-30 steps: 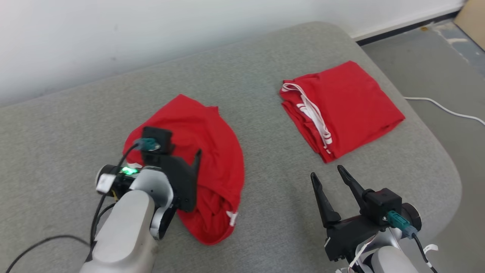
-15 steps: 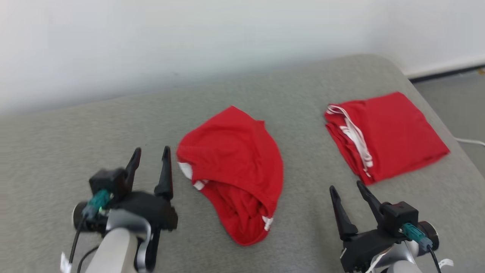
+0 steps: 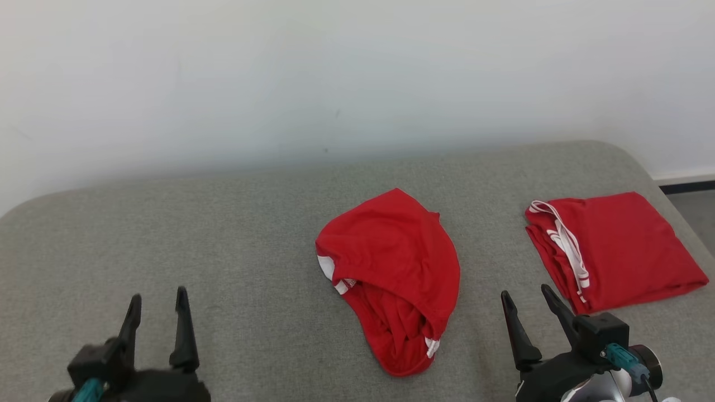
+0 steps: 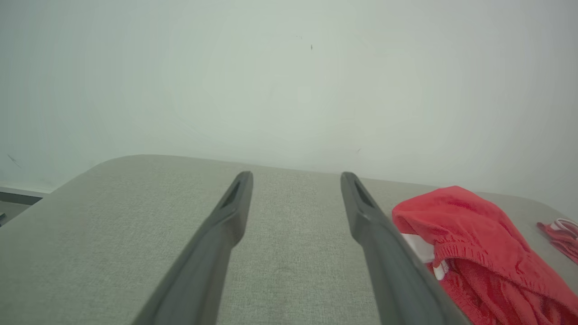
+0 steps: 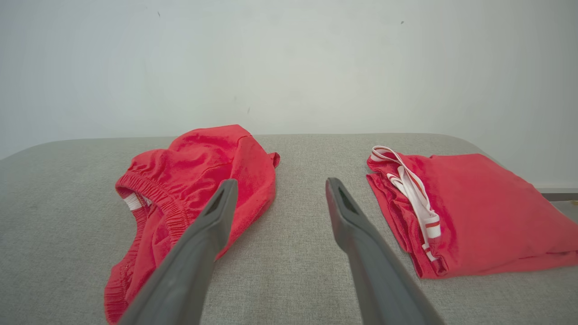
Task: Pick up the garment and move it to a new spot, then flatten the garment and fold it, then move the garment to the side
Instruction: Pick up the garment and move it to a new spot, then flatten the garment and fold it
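A pale bare wall (image 3: 357,72) takes up the upper half of the head view. Below it a grey fabric-covered worktop (image 3: 223,234) with rounded corners runs across the whole lower half. At the right of the frame a folded red garment (image 3: 625,245) lies flat on the worktop as a neat rectangle near the right-hand rounded corner, with white striped bands (image 3: 567,243) along its left edge. The crumpled red garment (image 3: 396,262) lies in a loose heap at the centre of the frame, well apart from the folded one. Its gathered waistband opens toward the lower left and bits of white trim show at the opening. In the right wrist view it (image 5: 198,180) sits left of centre, partly behind one finger, with the folded piece (image 5: 487,207) at the right. The left tool (image 3: 158,295) is at the lower left of the head view, over bare worktop and clear of the heap. Its fingers are spread wide and hold nothing, as its own wrist view (image 4: 295,176) confirms. The right tool (image 3: 524,291) is at the lower right, between the two garments and touching neither. Its fingers are likewise spread apart and empty (image 5: 281,181). A dark baseboard (image 3: 687,186) and a sliver of floor (image 3: 695,209) show at the right edge.
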Robot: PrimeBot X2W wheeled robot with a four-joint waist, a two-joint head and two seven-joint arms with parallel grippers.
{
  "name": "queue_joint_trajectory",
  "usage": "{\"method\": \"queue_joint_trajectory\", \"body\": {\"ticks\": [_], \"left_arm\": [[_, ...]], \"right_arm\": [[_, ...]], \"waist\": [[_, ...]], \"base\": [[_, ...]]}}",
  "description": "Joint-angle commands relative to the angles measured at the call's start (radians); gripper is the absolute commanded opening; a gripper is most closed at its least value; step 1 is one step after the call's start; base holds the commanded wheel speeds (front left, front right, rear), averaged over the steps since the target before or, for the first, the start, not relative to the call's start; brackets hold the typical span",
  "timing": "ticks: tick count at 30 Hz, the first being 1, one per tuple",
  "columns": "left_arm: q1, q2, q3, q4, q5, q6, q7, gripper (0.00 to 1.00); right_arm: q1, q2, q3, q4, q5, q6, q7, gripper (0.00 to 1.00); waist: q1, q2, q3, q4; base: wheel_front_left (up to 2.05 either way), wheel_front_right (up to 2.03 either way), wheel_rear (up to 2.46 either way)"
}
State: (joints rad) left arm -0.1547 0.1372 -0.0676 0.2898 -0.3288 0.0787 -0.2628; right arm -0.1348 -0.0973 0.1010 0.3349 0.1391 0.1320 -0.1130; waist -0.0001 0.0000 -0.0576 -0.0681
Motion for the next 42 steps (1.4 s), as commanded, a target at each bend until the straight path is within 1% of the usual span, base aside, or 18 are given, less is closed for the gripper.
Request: {"method": "queue_joint_trajectory", "body": {"ticks": [1, 9, 13, 22, 36, 42], "left_arm": [[0.04, 0.004, 0.008, -0.017, 0.02, -0.001, -0.001, 1.0], [0.178, -0.006, 0.056, -0.094, 0.044, 0.007, -0.001, 1.0], [0.214, 0.0, 0.06, -0.089, 0.039, -0.007, -0.001, 1.0], [0.224, 0.008, 0.073, -0.102, 0.025, -0.024, -0.001, 1.0], [0.264, -0.013, 0.093, -0.116, 0.039, -0.02, -0.001, 1.0], [0.255, -0.016, 0.092, -0.113, 0.041, -0.027, -0.001, 1.0]], "right_arm": [[0.016, -0.004, -0.003, -0.002, 0.0, -0.003, 0.003, 1.0], [0.028, 0.003, -0.006, 0.002, 0.012, -0.003, 0.001, 1.0], [0.035, 0.007, -0.001, 0.004, 0.013, -0.003, 0.005, 1.0], [0.027, 0.012, -0.002, 0.014, 0.017, -0.003, -0.001, 1.0], [0.028, 0.022, -0.003, 0.024, 0.018, -0.003, -0.01, 1.0], [0.03, 0.026, -0.007, 0.019, 0.01, -0.003, -0.007, 1.0]], "waist": [[0.0001, 0.0, -0.022, 0.022], [0.0001, 0.0, -0.033, 0.03], [0.0001, 0.0, -0.033, 0.033], [0.0001, 0.0, -0.026, 0.038], [0.0001, 0.0, -0.032, 0.027], [0.0001, 0.0, -0.03, 0.027]], "base": [[0.0, 0.0, 0.0], [0.0, 0.0, 0.0], [0.0, 0.0, 0.0], [0.0, 0.0, 0.0], [0.0, 0.0, 0.0], [0.0, 0.0, 0.0]]}}
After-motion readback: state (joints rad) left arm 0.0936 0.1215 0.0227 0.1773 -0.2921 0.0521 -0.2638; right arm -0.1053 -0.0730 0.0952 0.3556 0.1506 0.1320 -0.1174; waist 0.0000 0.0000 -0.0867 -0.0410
